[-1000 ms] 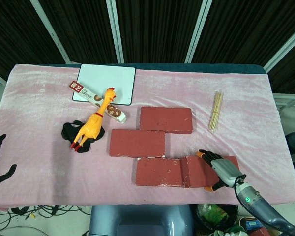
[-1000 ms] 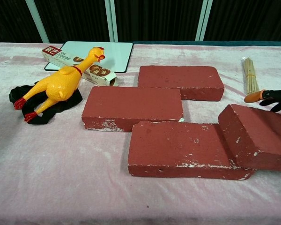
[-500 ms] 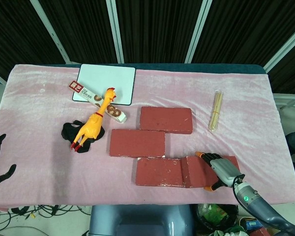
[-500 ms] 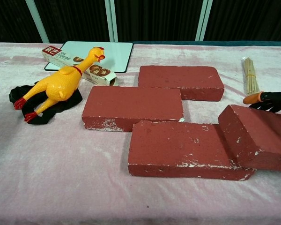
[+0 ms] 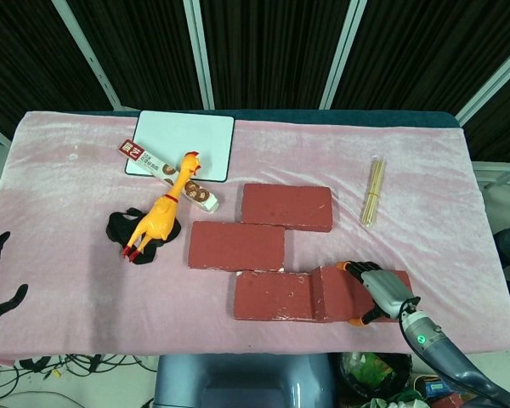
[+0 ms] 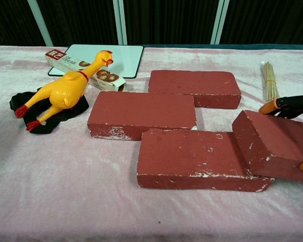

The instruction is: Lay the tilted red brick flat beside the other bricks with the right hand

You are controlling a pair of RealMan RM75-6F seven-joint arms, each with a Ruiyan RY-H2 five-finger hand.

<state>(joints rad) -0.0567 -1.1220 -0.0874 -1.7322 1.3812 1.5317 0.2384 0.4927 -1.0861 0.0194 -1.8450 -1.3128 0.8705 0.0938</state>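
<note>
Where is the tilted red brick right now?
In both views the tilted red brick sits at the table's front right, its left end propped on the nearest flat brick, with the right hand on it.

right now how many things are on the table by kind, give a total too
red bricks: 4, three flat, one tilted under the right hand
rubber chicken: 1
black cloth: 1
snack box: 1
white board: 1
stick bundle: 1
total: 9
</note>
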